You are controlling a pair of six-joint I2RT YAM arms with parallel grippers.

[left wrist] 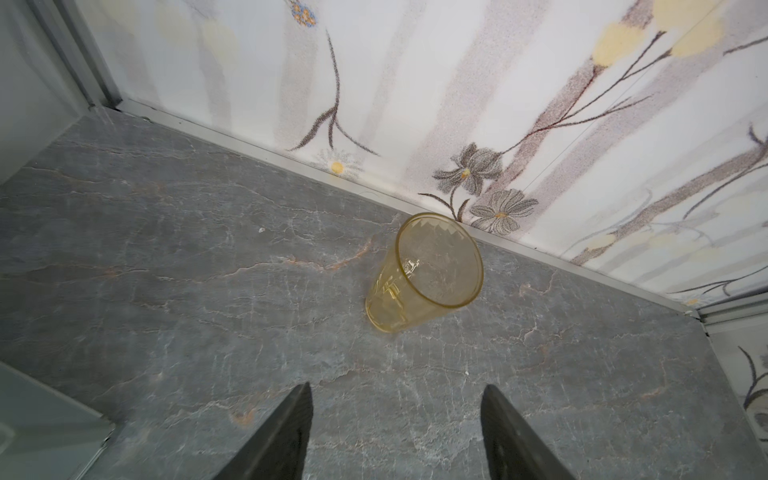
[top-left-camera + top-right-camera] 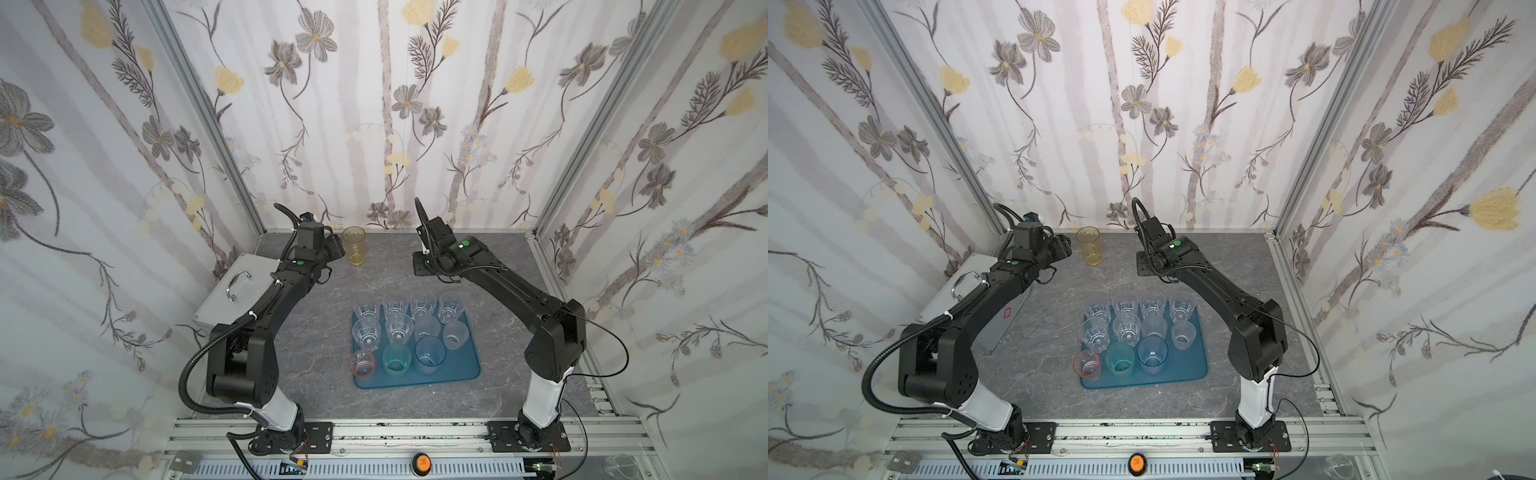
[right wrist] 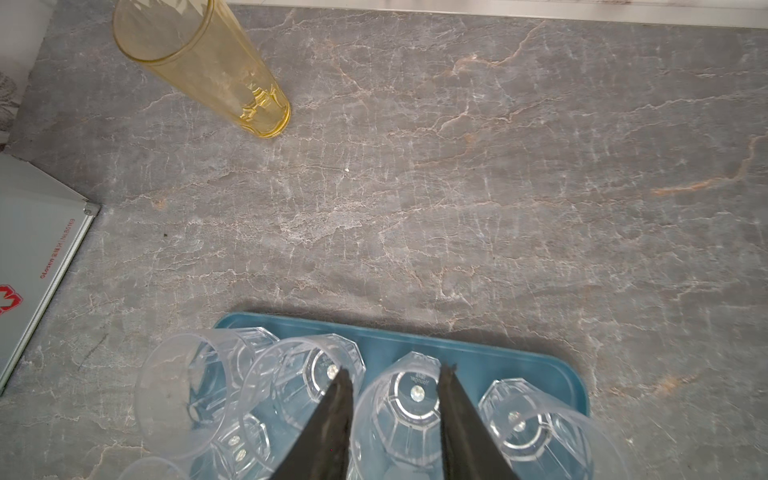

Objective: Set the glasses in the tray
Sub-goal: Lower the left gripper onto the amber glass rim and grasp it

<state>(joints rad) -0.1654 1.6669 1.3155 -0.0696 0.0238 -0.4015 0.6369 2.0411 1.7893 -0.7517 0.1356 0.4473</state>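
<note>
As the translucent amber faceted tumbler (image 1: 424, 274) stands upright far back, left end effector (image 1: 397, 387), right end effector (image 3: 395, 368) released, teal rectangular tray (image 3: 471, 356) in right wrist view, not left

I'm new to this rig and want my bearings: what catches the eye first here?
A lone amber glass stands upright near the back wall, off the tray, and the left hand is open and pointed at it. Eleven more glasses cluster on the teal tray in the middle. A silver case lies at the left.
</note>
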